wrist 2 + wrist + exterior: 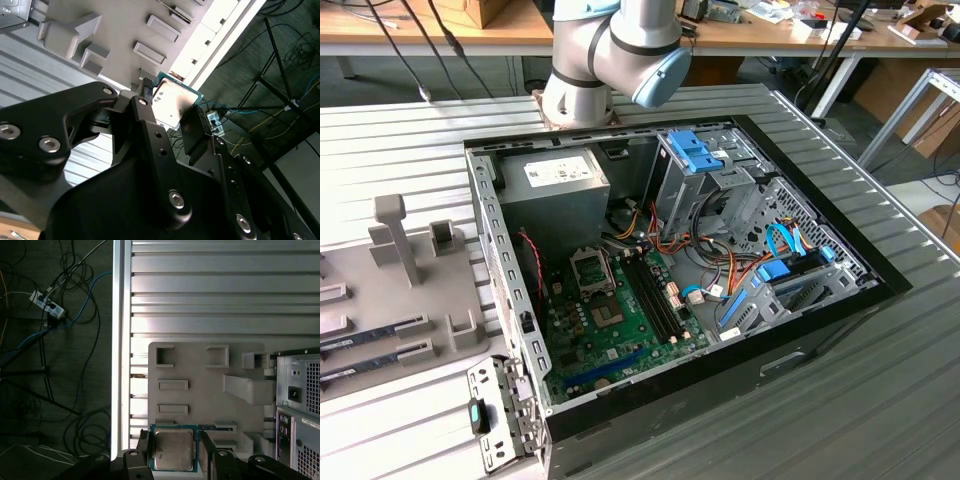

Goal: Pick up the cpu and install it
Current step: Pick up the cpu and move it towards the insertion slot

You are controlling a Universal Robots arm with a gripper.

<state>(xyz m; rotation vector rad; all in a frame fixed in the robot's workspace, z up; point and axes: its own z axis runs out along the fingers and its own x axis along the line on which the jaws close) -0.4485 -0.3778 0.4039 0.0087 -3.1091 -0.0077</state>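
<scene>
While the ribbed metal table (410,140) (420,380) carries an open computer case (490,230) at the exterior view's centre and a grey fixture tray at its lower left, the gripper (173,456) clamps the cpu (172,447) by two opposite edges, jaws narrowed to its width, over the tray. Just beside runs the table edge (118,340), with cable-strewn floor (55,365) beyond.

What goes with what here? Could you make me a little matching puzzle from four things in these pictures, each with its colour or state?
Things:
1. cpu
2. motherboard
3. parts tray
4. drive latch

Matches:
A. blue
B. mostly green
C. held between the jaws
D. pale grey

Pairs: 1-C, 2-B, 3-D, 4-A
</scene>
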